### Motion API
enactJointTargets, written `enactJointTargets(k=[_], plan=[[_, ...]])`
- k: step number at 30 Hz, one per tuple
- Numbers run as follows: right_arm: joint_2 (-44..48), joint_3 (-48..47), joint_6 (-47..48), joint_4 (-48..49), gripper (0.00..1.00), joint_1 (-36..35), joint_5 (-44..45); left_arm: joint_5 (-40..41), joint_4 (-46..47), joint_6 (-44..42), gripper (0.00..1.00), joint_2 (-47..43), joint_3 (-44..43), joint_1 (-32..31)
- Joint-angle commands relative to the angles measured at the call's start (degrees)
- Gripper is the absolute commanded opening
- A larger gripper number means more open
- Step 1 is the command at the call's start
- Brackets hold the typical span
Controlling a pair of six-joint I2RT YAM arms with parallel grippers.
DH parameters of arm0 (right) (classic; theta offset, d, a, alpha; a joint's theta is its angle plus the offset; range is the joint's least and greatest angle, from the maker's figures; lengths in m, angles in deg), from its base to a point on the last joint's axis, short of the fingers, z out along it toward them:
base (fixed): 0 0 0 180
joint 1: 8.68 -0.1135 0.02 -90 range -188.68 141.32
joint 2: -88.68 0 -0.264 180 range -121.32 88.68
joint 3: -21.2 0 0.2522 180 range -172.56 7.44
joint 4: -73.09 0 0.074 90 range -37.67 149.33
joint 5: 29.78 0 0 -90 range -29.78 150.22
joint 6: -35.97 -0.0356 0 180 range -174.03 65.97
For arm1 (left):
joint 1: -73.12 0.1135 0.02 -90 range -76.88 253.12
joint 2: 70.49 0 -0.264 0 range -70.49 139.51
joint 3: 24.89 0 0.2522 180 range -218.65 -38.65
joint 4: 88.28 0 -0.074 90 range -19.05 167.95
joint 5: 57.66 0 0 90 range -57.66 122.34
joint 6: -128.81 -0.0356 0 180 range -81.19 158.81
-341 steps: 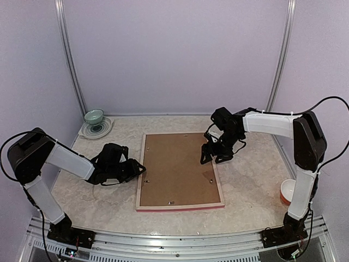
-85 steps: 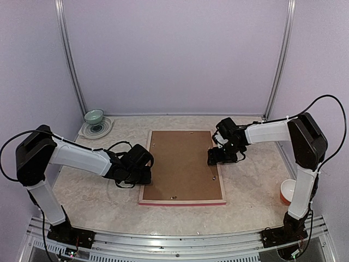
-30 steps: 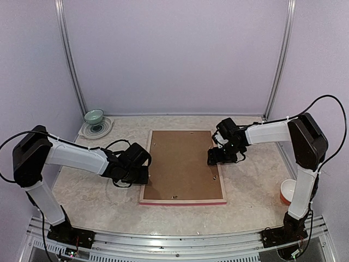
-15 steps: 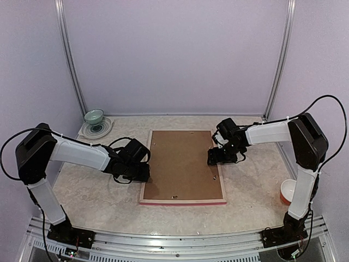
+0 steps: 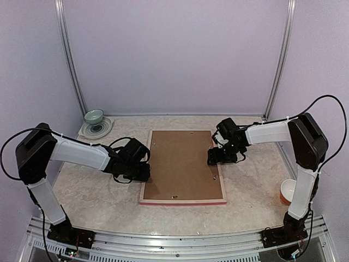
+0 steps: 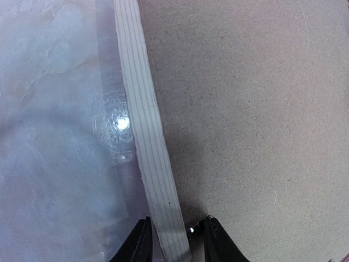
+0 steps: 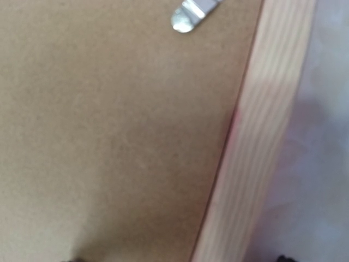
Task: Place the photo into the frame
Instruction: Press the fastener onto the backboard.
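left end effector (image 6: 173, 239) narrow astride left rail of frame (image 6: 144, 125), small gap one side; right end effector (image 5: 217, 158) wide over right rail; frame face-down on table (image 5: 98, 203).

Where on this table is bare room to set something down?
Free: the near strip between the frame and the arm bases, and the patch between the frame and the red-rimmed cup. Crowded: the back left, with the green bowl, and the frame's side rails, at the left gripper and right gripper.
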Motion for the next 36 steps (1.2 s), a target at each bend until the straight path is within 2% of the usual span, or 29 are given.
enactJointTargets(k=[1, 8, 20, 28, 36], plan=[[-1.2, -0.5, -0.2, -2.0, 0.80, 0.0, -1.1, -0.2, -4.3, -1.2, 0.34, -0.3, 1.5, 0.2], [-1.4, -1.1, -0.1, -2.4, 0.80, 0.0, -0.9, 1.2, -6.0, -1.3, 0.23, -1.3, 1.1, 0.3], [-1.1, -0.6, -0.1, -2.6, 0.80, 0.0, -0.9, 2.3, -5.1, -0.4, 0.20, -0.4, 1.5, 0.5], [2.5, -0.4, 1.7, -5.9, 0.80, 0.0, -0.5, 5.0, -6.5, 1.0, 0.32, -5.5, 1.6, 0.6], [8.0, 0.9, 2.2, -9.1, 0.80, -0.3, -3.8, 4.2, -5.9, 1.6, 0.46, -8.5, 1.7, 0.7]])
